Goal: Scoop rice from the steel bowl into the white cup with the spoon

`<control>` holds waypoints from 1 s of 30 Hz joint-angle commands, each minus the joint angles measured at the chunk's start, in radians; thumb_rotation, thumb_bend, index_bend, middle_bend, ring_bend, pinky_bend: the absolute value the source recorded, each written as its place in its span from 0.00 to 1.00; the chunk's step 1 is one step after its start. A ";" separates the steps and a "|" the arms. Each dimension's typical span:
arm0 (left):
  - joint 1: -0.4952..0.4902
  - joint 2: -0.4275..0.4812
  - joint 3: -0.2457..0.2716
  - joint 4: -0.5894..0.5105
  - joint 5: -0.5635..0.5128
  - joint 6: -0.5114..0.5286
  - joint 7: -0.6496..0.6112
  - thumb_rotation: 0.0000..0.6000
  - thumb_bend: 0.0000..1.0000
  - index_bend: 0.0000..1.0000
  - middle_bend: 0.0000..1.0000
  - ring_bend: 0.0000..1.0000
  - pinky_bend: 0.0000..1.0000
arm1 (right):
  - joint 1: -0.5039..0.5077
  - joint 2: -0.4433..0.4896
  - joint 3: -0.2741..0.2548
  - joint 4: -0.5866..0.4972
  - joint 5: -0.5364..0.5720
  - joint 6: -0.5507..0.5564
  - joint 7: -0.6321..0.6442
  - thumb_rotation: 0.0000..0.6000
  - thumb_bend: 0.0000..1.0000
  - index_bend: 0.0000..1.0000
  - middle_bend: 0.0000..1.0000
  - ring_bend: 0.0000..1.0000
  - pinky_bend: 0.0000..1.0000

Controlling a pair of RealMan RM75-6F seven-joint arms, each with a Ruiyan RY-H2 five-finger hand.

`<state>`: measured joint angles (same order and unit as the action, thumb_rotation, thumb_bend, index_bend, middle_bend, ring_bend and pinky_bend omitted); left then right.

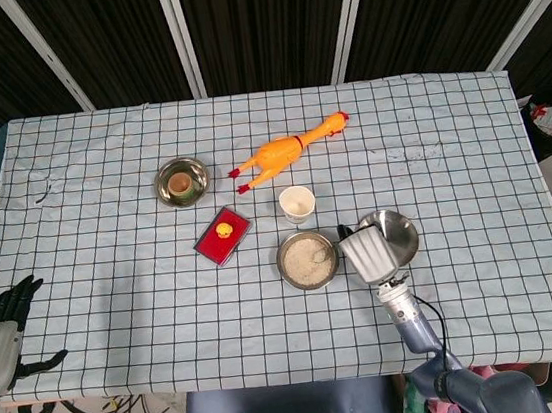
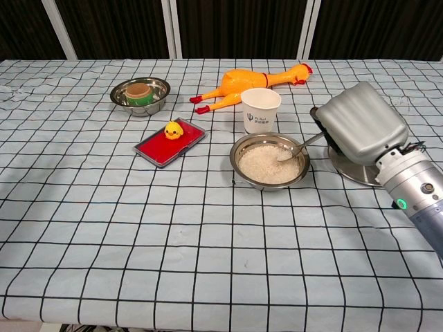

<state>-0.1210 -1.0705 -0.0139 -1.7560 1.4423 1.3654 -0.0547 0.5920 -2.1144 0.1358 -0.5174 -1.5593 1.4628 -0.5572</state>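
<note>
The steel bowl (image 1: 281, 263) (image 2: 233, 161), full of white rice, stands just in front of the white cup (image 1: 297, 204) (image 2: 260, 110). My right hand (image 1: 367, 254) (image 2: 360, 124) hovers at the bowl's right side with its silver back toward the cameras. It grips the handle of the spoon (image 2: 297, 148); the grip itself is hidden behind the hand. The spoon's tip lies on the rice right of the centre. My left hand (image 1: 3, 319) hovers over the table's front left corner, fingers apart and holding nothing.
An empty steel bowl (image 1: 396, 232) (image 2: 346, 169) sits partly under my right hand. A rubber chicken (image 1: 284, 152) (image 2: 252, 81) lies behind the cup. A red tray (image 1: 224, 238) (image 2: 156, 151) carrying a yellow duck and a steel bowl (image 1: 181, 182) (image 2: 140, 93) holding a tape roll stand to the left.
</note>
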 commanded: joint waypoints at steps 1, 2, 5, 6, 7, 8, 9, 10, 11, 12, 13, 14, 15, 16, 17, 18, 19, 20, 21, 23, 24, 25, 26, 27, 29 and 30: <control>0.000 0.000 0.000 0.000 0.000 0.000 -0.001 1.00 0.02 0.00 0.00 0.00 0.00 | -0.011 -0.001 0.012 -0.010 0.015 0.007 0.020 1.00 0.47 0.77 1.00 1.00 1.00; 0.000 0.000 0.000 0.000 -0.001 0.000 -0.001 1.00 0.02 0.00 0.00 0.00 0.00 | -0.014 -0.002 0.015 -0.015 0.019 0.010 0.034 1.00 0.47 0.77 1.00 1.00 1.00; 0.000 0.001 -0.001 0.000 -0.002 0.000 -0.002 1.00 0.02 0.00 0.00 0.00 0.00 | -0.027 -0.003 0.025 -0.024 0.033 0.020 0.066 1.00 0.47 0.77 1.00 1.00 1.00; 0.000 0.001 -0.001 0.000 -0.002 0.000 -0.002 1.00 0.02 0.00 0.00 0.00 0.00 | -0.031 -0.004 0.026 -0.026 0.037 0.022 0.073 1.00 0.47 0.77 1.00 1.00 1.00; 0.000 0.001 -0.001 0.000 -0.003 0.000 -0.002 1.00 0.02 0.00 0.00 0.00 0.00 | -0.037 -0.005 0.026 -0.027 0.039 0.024 0.080 1.00 0.47 0.77 1.00 1.00 1.00; 0.000 0.000 -0.001 0.000 -0.003 0.000 -0.002 1.00 0.02 0.00 0.00 0.00 0.00 | -0.041 -0.006 0.024 -0.027 0.040 0.026 0.085 1.00 0.47 0.77 1.00 1.00 1.00; 0.000 0.000 -0.001 0.000 -0.003 0.000 -0.001 1.00 0.02 0.00 0.00 0.00 0.00 | -0.044 -0.006 0.023 -0.027 0.041 0.027 0.089 1.00 0.47 0.77 1.00 1.00 1.00; 0.000 0.000 -0.001 0.001 -0.002 0.000 0.000 1.00 0.02 0.00 0.00 0.00 0.00 | -0.047 -0.006 0.022 -0.027 0.041 0.028 0.093 1.00 0.47 0.77 1.00 1.00 1.00; 0.000 -0.001 0.000 0.001 -0.002 0.000 0.001 1.00 0.02 0.00 0.00 0.00 0.00 | -0.049 -0.006 0.020 -0.028 0.041 0.030 0.096 1.00 0.47 0.77 1.00 1.00 1.00; 0.000 -0.001 0.000 0.001 -0.002 0.000 0.002 1.00 0.02 0.00 0.00 0.00 0.00 | -0.050 -0.006 0.019 -0.029 0.040 0.031 0.098 1.00 0.47 0.77 1.00 1.00 1.00; 0.000 -0.002 0.000 0.001 -0.003 0.001 0.003 1.00 0.02 0.00 0.00 0.00 0.00 | -0.051 -0.006 0.019 -0.031 0.040 0.032 0.100 1.00 0.47 0.77 1.00 1.00 1.00; 0.000 -0.002 -0.001 0.002 -0.003 0.001 0.004 1.00 0.02 0.00 0.00 0.00 0.00 | -0.050 -0.006 0.019 -0.032 0.040 0.033 0.101 1.00 0.47 0.77 1.00 1.00 1.00; 0.000 -0.003 -0.001 0.002 -0.004 0.001 0.005 1.00 0.02 0.00 0.00 0.00 0.00 | -0.049 -0.006 0.019 -0.034 0.039 0.034 0.099 1.00 0.47 0.77 1.00 1.00 1.00; 0.000 -0.004 -0.001 0.002 -0.005 0.001 0.006 1.00 0.02 0.00 0.00 0.00 0.00 | -0.047 -0.005 0.018 -0.036 0.037 0.036 0.098 1.00 0.47 0.77 1.00 1.00 1.00; 0.000 -0.004 -0.002 0.002 -0.006 0.001 0.007 1.00 0.02 0.00 0.00 0.00 0.00 | -0.045 -0.004 0.018 -0.039 0.036 0.037 0.096 1.00 0.47 0.77 1.00 1.00 1.00; 0.000 -0.004 -0.002 0.002 -0.006 0.001 0.008 1.00 0.02 0.00 0.00 0.00 0.00 | -0.043 -0.002 0.018 -0.042 0.035 0.037 0.094 1.00 0.47 0.77 1.00 1.00 1.00; 0.000 -0.005 -0.002 0.002 -0.007 0.001 0.008 1.00 0.02 0.00 0.00 0.00 0.00 | -0.041 -0.001 0.018 -0.044 0.033 0.038 0.090 1.00 0.47 0.77 1.00 1.00 1.00; 0.000 -0.005 -0.002 0.003 -0.007 0.001 0.008 1.00 0.02 0.00 0.00 0.00 0.00 | -0.039 0.002 0.018 -0.048 0.031 0.038 0.086 1.00 0.47 0.77 1.00 1.00 1.00; 0.000 -0.005 -0.002 0.003 -0.007 0.000 0.009 1.00 0.02 0.00 0.00 0.00 0.00 | -0.036 0.004 0.019 -0.054 0.031 0.038 0.082 1.00 0.47 0.77 1.00 1.00 1.00; -0.001 -0.006 -0.003 0.003 -0.008 0.000 0.009 1.00 0.02 0.00 0.00 0.00 0.00 | -0.032 0.008 0.023 -0.066 0.032 0.038 0.076 1.00 0.47 0.77 1.00 1.00 1.00; -0.001 -0.006 -0.003 0.003 -0.008 0.000 0.009 1.00 0.02 0.00 0.00 0.00 0.00 | -0.029 0.010 0.025 -0.073 0.032 0.039 0.071 1.00 0.47 0.77 1.00 1.00 1.00; -0.001 -0.006 -0.003 0.003 -0.008 0.000 0.009 1.00 0.02 0.00 0.00 0.00 0.00 | -0.026 0.012 0.027 -0.080 0.033 0.039 0.067 1.00 0.47 0.77 1.00 1.00 1.00; -0.001 -0.006 -0.003 0.003 -0.009 0.000 0.009 1.00 0.02 0.00 0.00 0.00 0.00 | -0.023 0.014 0.030 -0.088 0.033 0.039 0.062 1.00 0.47 0.77 1.00 1.00 1.00; -0.001 -0.006 -0.004 0.003 -0.009 -0.001 0.009 1.00 0.02 0.00 0.00 0.00 0.00 | -0.021 0.016 0.032 -0.096 0.033 0.040 0.058 1.00 0.47 0.77 1.00 1.00 1.00; -0.001 -0.006 -0.004 0.003 -0.010 -0.001 0.009 1.00 0.02 0.00 0.00 0.00 0.00 | -0.015 0.019 0.037 -0.109 0.034 0.040 0.051 1.00 0.47 0.77 1.00 1.00 1.00; -0.002 -0.006 -0.004 0.003 -0.011 -0.001 0.008 1.00 0.02 0.00 0.00 0.00 0.00 | -0.011 0.021 0.040 -0.117 0.035 0.040 0.047 1.00 0.47 0.77 1.00 1.00 1.00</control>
<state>-0.1226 -1.0761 -0.0184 -1.7526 1.4316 1.3642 -0.0463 0.5764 -2.0961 0.1723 -0.6284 -1.5254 1.5023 -0.5058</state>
